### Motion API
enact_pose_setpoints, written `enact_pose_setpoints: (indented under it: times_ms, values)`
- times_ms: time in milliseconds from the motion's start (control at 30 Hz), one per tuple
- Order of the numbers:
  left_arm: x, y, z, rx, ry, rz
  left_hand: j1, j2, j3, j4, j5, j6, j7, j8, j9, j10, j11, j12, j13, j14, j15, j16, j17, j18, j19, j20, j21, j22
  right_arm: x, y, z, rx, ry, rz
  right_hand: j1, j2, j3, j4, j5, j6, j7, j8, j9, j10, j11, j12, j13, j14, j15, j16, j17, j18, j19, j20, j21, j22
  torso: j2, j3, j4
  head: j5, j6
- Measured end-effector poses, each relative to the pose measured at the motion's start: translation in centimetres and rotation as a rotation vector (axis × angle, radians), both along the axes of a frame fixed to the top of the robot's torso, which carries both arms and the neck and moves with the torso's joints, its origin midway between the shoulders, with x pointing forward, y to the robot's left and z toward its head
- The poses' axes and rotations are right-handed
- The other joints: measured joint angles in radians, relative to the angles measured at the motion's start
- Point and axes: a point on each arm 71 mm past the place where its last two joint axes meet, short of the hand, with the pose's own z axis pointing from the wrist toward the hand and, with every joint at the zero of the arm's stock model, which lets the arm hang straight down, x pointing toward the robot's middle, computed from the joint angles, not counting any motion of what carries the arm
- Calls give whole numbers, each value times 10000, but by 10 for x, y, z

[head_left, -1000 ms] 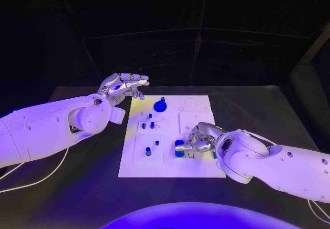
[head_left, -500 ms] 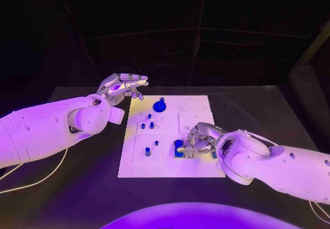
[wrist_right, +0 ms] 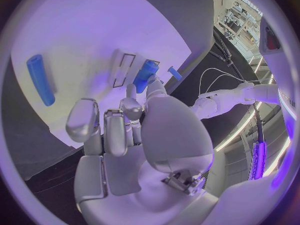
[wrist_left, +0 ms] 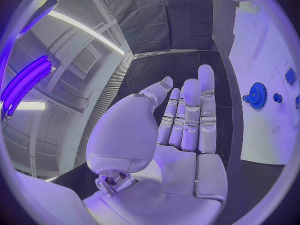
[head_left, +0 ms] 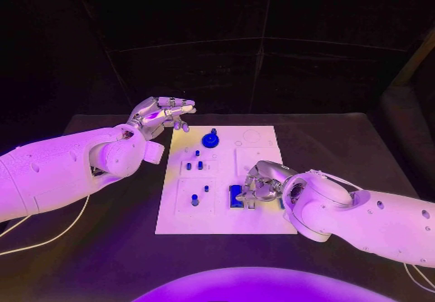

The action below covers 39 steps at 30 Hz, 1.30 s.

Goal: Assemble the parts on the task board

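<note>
— Where is the task board (head_left: 258,220)?

— In the middle of the head view, a white plate lying flat on the black table (head_left: 363,145), long side running away from the camera. No writing or label on it can be read.

— And the parts?

— A blue gear with a knob (head_left: 210,139) stands near the board's upper edge, centre of the frame. Below it, two small blue pegs (head_left: 194,166) sit side by side in a framed recess, and lower left a small and a larger blue peg (head_left: 195,200) stand in another recess. Just right of that, a blue block (head_left: 236,195) sits against the right hand's fingertips.

— So the right hand (head_left: 260,184) holds it?

— It doesn't look so. In the right wrist view the fingertips only touch a blue block (wrist_right: 145,75) at a rectangular slot. A blue cylinder (wrist_right: 40,79) lies apart on the board in that view.

— The left hand (head_left: 163,114)?

— Upper left of the head view, off the board's far left corner, above the table. In the left wrist view its fingers (wrist_left: 190,115) are straight and loosely apart, holding nothing.
</note>
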Motion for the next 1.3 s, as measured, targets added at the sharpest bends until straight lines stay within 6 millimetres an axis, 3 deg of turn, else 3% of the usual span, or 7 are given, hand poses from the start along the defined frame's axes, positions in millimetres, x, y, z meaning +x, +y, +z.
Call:
enact_pose_setpoints:
  times_ms: [233,367,533,633,800,1067,1300]
  values:
    - [0,0,0,4,5,4,0,0,0,0,0,0,0,0,0,0,0,0,0,0,0,0,0,0,0,0,0,0,-1,-4,1,-72,-102,13,39,40,-55,-55,48,0,0,0,11,36,-35,0,21,0,0,0,-1,1,0,0,0,16,0,3,0,13,0]
    - [0,1,0,9,9,13,0,0,0,0,0,0,0,0,0,0,0,0,0,0,0,0,0,0,0,0,0,1,-3,-10,4,82,-257,-65,-37,79,-216,105,479,-203,96,-56,-15,53,-18,48,57,0,0,0,39,0,0,0,0,15,0,8,-5,6,22]
    - [0,2,0,18,18,21,0,0,0,0,0,0,0,0,0,0,0,0,0,0,0,0,1,0,0,0,0,1,-7,-34,11,479,-528,-470,-128,121,-344,202,848,-618,278,-418,-212,88,95,95,112,-14,62,0,96,0,0,0,0,37,0,10,-22,-59,48]
    - [0,2,0,22,23,21,0,0,0,0,0,0,0,0,0,0,0,0,0,0,0,0,1,0,0,0,0,1,-8,-53,14,516,-603,-778,-106,142,-366,201,894,-706,298,-559,-309,88,95,95,122,1,77,0,111,1,38,38,0,52,-6,6,-25,-135,72]
    - [0,2,-1,29,38,12,0,0,0,0,0,0,0,0,0,0,0,0,0,0,0,0,1,0,0,0,0,1,-8,-77,17,269,-605,-1033,139,388,-407,159,1362,-742,334,-784,-485,52,202,95,86,0,150,0,108,1,38,38,0,46,-6,-4,-28,-252,100]
    - [0,1,-1,29,53,-7,0,0,1,0,0,0,0,0,0,0,0,0,0,0,0,0,2,0,0,0,0,1,-7,-93,12,-474,-468,-912,191,439,-435,132,1396,-556,336,-820,-573,52,202,95,80,0,149,0,125,1,38,37,0,74,6,15,-43,-456,131]
    - [-1,2,-2,30,61,-11,0,0,1,0,0,0,0,-1,-1,0,0,0,0,0,0,0,2,0,0,0,0,1,-5,-97,8,-1165,-298,-725,192,439,-627,323,1282,-288,273,-877,-647,52,202,94,80,0,149,0,157,1,38,38,0,122,7,12,-42,-562,135]
